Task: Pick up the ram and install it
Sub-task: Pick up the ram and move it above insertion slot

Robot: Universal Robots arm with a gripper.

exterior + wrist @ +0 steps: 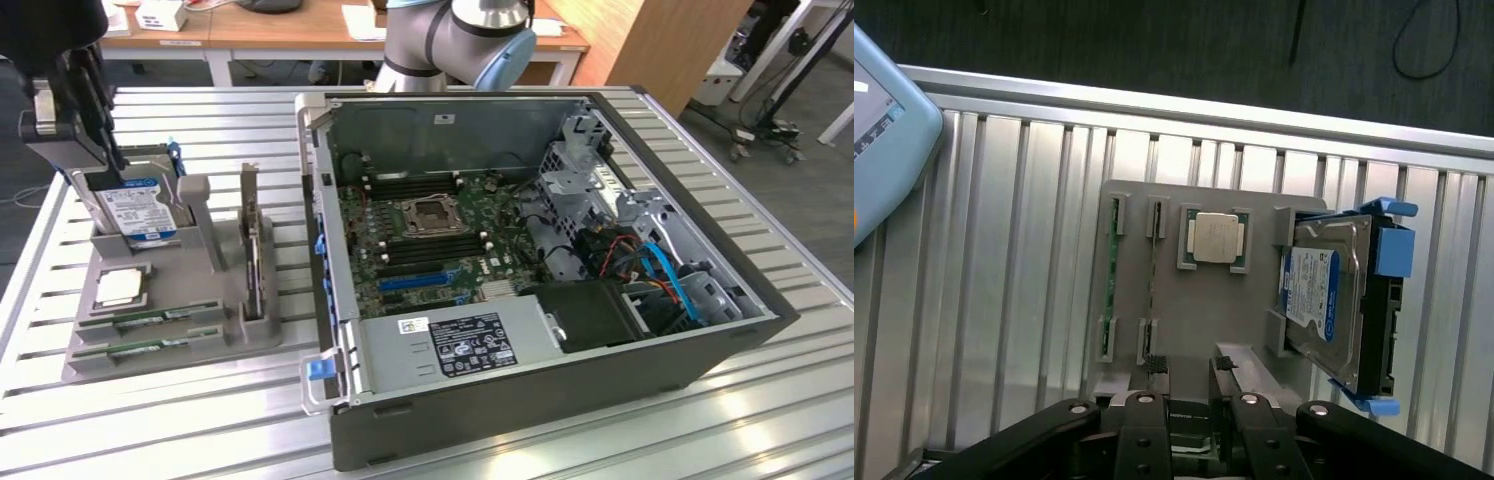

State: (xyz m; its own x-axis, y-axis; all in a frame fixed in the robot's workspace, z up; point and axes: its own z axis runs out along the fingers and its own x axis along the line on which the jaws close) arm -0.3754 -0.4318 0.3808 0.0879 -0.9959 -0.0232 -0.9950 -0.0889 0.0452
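Gripper [1191, 365], matte black, fingers wide apart and empty, near thin green ram [1113, 285] in grey holder [1184, 310]

A slatted metal table [747, 400] stands on dark floor [1154, 40], with wooden desks [280, 35] and a wooden cabinet [654, 50] behind.

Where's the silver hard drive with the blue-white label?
The hard drive stands at the exterior view's left in the grey plastic holder, behind the square silver processor.

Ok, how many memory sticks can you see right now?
2. Both stand on edge in the grey holder: one stick along its near edge in the exterior view, the other stick just behind it. Others may sit hidden inside the computer.
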